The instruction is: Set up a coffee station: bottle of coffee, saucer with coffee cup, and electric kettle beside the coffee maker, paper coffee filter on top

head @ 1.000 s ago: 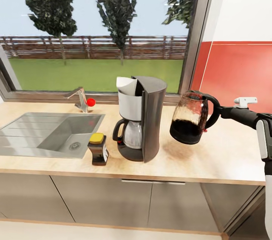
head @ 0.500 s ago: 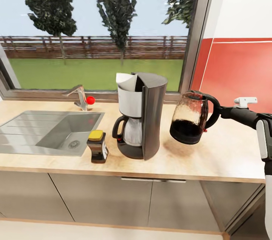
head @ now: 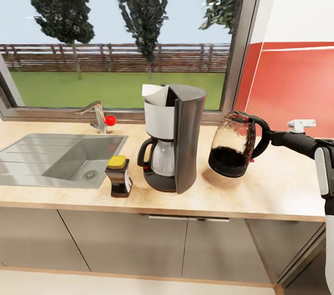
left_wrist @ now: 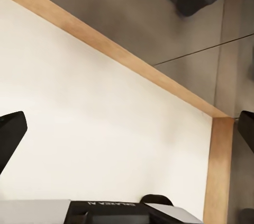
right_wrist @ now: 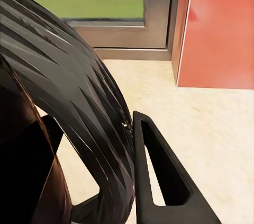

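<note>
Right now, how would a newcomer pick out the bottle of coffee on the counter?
Find the steel sink set into the kitchen countertop. Between its right corner and the tall black coffee maker stands the bottle of coffee: small, dark and squarish. Its yellow cap sets it apart from everything nearby.

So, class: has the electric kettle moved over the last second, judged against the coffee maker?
Yes, slightly. The whole view shifted, but against the coffee maker the electric kettle now sits lower, nearer the kitchen countertop.
</note>
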Controlling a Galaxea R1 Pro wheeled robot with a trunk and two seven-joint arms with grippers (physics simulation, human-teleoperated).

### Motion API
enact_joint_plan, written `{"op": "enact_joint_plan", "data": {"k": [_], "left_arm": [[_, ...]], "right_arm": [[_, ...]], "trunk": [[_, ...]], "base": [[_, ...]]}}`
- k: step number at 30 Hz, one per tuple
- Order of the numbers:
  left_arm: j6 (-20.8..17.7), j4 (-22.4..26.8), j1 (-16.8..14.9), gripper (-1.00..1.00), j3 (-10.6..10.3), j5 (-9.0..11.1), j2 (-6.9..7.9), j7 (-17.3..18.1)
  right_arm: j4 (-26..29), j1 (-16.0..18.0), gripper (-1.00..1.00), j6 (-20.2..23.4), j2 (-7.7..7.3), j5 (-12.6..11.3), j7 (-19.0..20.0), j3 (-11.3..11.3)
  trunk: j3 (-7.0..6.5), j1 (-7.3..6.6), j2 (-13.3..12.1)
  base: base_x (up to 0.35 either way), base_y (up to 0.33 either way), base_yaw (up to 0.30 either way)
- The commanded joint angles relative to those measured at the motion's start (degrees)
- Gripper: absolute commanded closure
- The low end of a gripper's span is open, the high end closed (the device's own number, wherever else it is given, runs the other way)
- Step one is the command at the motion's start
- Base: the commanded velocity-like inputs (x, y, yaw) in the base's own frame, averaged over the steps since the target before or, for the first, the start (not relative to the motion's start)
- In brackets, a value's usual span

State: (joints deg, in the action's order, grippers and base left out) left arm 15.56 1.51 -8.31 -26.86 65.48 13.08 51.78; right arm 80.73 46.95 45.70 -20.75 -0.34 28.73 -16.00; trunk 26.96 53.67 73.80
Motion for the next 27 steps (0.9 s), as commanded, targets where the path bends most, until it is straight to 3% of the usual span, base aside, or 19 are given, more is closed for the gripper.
{"op": "enact_joint_plan", "data": {"k": [1,8,27], "left_arm": [[0.3,0.0,0.0,-1.0,-0.5,0.3,0.01,0.1],[0.3,0.0,0.0,-1.0,-0.4,0.3,0.01,0.1],[0.3,0.0,0.0,-1.0,-0.4,0.3,0.01,0.1]], "right_arm": [[0.0,0.1,1.0,0.4,0.01,-0.3,0.3,-0.1],[0.0,0.1,1.0,0.4,0.01,-0.3,0.3,-0.1],[0.0,0.1,1.0,0.4,0.01,-0.3,0.3,-0.1]], "trunk": [[0.24,0.22,0.5],[1.5,1.76,3.3],[1.5,1.76,3.3]], "base": [[0.0,0.0,0.0],[0.0,0.0,0.0],[0.015,0.008,0.0]]}}
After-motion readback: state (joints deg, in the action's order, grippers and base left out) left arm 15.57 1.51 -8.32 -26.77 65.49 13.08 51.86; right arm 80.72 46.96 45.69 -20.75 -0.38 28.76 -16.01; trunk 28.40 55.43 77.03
